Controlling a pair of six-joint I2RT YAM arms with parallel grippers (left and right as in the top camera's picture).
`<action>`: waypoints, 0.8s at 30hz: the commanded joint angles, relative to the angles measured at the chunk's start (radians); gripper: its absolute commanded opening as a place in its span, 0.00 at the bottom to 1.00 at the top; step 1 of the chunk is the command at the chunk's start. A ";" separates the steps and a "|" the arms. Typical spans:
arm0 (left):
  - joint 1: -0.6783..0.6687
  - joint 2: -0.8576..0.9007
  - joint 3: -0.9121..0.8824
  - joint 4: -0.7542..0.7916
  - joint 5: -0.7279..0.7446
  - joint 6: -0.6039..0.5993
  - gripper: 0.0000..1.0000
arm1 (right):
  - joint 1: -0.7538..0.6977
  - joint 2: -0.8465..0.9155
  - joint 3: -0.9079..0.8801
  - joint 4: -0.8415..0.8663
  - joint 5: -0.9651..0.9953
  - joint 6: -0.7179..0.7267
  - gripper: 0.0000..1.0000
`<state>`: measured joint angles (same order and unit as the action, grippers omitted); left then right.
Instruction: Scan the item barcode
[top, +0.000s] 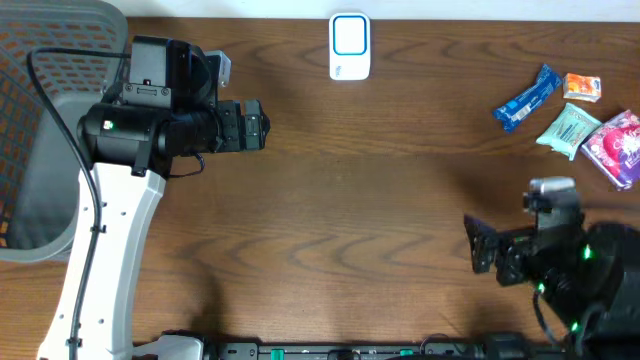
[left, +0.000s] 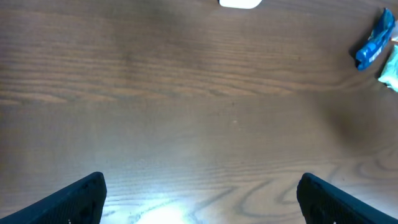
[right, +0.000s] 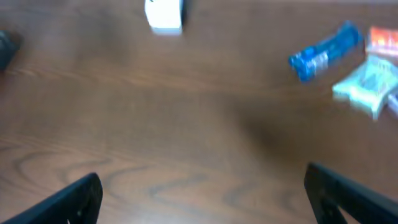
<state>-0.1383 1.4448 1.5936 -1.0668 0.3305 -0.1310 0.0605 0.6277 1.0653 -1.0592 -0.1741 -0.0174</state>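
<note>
Lying right of the scanner (top: 350, 46), the blue bar (top: 527, 97) looks light and crinkly, best pinched mid-length; left hand (top: 258, 126) and right hand (top: 480, 245) both gape empty.

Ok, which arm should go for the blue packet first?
Right. Its open fingers sit on the same side of the table as the blue packet; the left arm is far across, beside the basket.

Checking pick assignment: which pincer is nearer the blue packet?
Right. The right pincer sits below the blue packet in the overhead view; the left pincer lies much farther off, to its left.
</note>
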 joint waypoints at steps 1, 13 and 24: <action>0.003 0.001 -0.002 -0.002 -0.010 -0.002 0.98 | 0.011 -0.140 -0.173 0.127 -0.019 -0.056 0.99; 0.003 0.001 -0.002 -0.002 -0.010 -0.002 0.98 | 0.043 -0.458 -0.665 0.683 0.015 -0.127 0.99; 0.002 0.001 -0.002 -0.002 -0.010 -0.002 0.98 | 0.041 -0.605 -0.922 1.015 0.072 -0.126 0.99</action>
<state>-0.1383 1.4448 1.5936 -1.0672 0.3302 -0.1314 0.1070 0.0605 0.1993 -0.0895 -0.1329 -0.1360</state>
